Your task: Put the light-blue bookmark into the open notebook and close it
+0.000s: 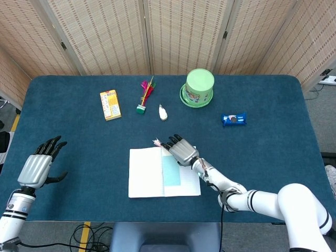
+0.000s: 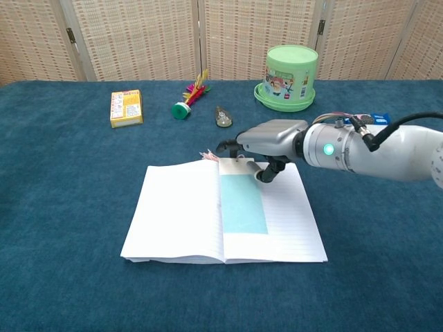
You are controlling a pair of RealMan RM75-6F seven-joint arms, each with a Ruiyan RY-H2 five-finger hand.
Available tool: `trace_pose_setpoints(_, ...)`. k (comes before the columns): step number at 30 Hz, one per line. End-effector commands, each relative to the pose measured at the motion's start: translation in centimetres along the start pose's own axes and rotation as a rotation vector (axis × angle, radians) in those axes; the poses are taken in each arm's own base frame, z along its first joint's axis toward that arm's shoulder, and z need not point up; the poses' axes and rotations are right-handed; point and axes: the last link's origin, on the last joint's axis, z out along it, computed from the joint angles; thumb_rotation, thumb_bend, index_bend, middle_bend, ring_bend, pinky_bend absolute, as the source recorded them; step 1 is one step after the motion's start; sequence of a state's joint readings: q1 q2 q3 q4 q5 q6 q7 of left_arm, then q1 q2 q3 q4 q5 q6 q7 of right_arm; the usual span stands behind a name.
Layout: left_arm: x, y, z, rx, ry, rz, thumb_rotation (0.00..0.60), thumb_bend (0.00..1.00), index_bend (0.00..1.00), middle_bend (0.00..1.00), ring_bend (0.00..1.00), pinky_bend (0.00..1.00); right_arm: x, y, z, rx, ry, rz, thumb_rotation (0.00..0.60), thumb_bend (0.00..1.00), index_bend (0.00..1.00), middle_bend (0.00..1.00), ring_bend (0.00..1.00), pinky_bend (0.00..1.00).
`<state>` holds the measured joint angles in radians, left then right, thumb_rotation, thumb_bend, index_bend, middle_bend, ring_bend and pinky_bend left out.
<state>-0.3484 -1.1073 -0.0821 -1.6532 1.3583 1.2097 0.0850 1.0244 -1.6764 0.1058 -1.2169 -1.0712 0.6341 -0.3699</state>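
**Desk:** Where does the bookmark (image 2: 243, 203) sit?

**Photographer:** On the notebook (image 2: 178, 216), flat on the right-hand page just beside the spine, its top edge level with the notebook's far edge. The notebook lies open on the blue counter (image 2: 62, 187). The right hand (image 2: 266, 144) hovers low over the notebook's far edge, fingertips (image 2: 228, 145) curled down at the bookmark's top end. Whether it touches the card or only hangs above it, I cannot tell; it clasps nothing that shows.

**Desk:** And the other hand?

**Photographer:** The left hand (image 1: 38, 165) idles well to the left of the notebook, fingers apart, holding nothing.

**Desk:** How do the pieces look?

**Photographer:** The bookmark is a pale blue strip with a white top end and a reddish tassel (image 2: 207, 155) trailing off past the notebook's far edge. The notebook has white pages, faintly ruled on the right.

**Desk:** How would they handle?

**Photographer:** My read: the bookmark is light, thin card, likely to slide on smooth paper, so it wants a gentle press rather than a pinch. The notebook looks thin and floppy; the outer edge of one page stack, farthest from the spine, seems the place to lift, folding it over slowly so the strip is not dragged out.
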Motion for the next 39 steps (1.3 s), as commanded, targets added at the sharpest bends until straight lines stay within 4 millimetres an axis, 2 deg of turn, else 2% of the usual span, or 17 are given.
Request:
trace_pose_setpoints(1,0.0,0.0,0.0,0.000,0.000,0.001,0.600,0.27,0.13,0.03,0.04,0.15,0.2,0.0,-0.1,-0.001,0.010,-0.001,0.600,0.74,0.00,0.18,0.00,0.00)
trace_pose_setpoints(5,0.0,0.0,0.1,-0.005,0.001,0.003,0.600,0.27,0.13,0.03,0.04,0.15,1.4,0.5,-0.7,-0.014,0.063,0.026,0.600,0.69,0.00,0.16,0.00,0.00)
trace_pose_setpoints(9,-0.1,0.1,0.3,-0.023,0.008,0.006,0.600,0.27,0.14,0.03,0.04,0.15,3.1,1.9,-2.4,-0.040,0.137,0.030,0.600,0.55,0.00,0.13,0.00,0.00)
trace_pose_setpoints(13,-0.3,0.5,0.6,-0.070,0.022,0.001,0.600,0.27,0.16,0.03,0.04,0.15,4.6,3.7,-6.1,-0.083,0.209,0.017,0.600,0.41,0.00,0.11,0.00,0.00)
trace_pose_setpoints(18,-0.8,1.1,1.0,-0.149,0.035,0.010,0.600,0.27,0.18,0.03,0.04,0.15,5.0,5.9,-13.5,-0.155,0.260,-0.039,0.600,0.27,0.00,0.11,0.00,0.00)
trace_pose_setpoints(23,-1.6,2.3,1.6,-0.259,0.058,0.027,0.600,0.27,0.20,0.04,0.04,0.15,4.1,7.7,-21.0,-0.260,0.323,-0.048,0.600,0.23,0.00,0.10,0.00,0.00)
trace_pose_setpoints(28,-2.4,3.6,2.3,-0.386,0.077,0.071,0.600,0.27,0.24,0.06,0.06,0.15,2.3,8.9,-26.9,-0.365,0.363,-0.042,0.600,0.22,0.00,0.10,0.00,0.00)
trace_pose_setpoints(33,-3.3,5.0,2.8,-0.492,0.071,0.146,0.600,0.27,0.26,0.07,0.06,0.15,0.5,8.9,-30.6,-0.453,0.398,0.007,0.600,0.22,0.00,0.10,0.00,0.00)
trace_pose_setpoints(39,-4.7,6.3,3.2,-0.564,0.038,0.219,0.600,0.27,0.24,0.07,0.06,0.15,-2.1,8.5,-32.7,-0.508,0.374,0.076,0.600,0.23,0.00,0.10,0.00,0.00)
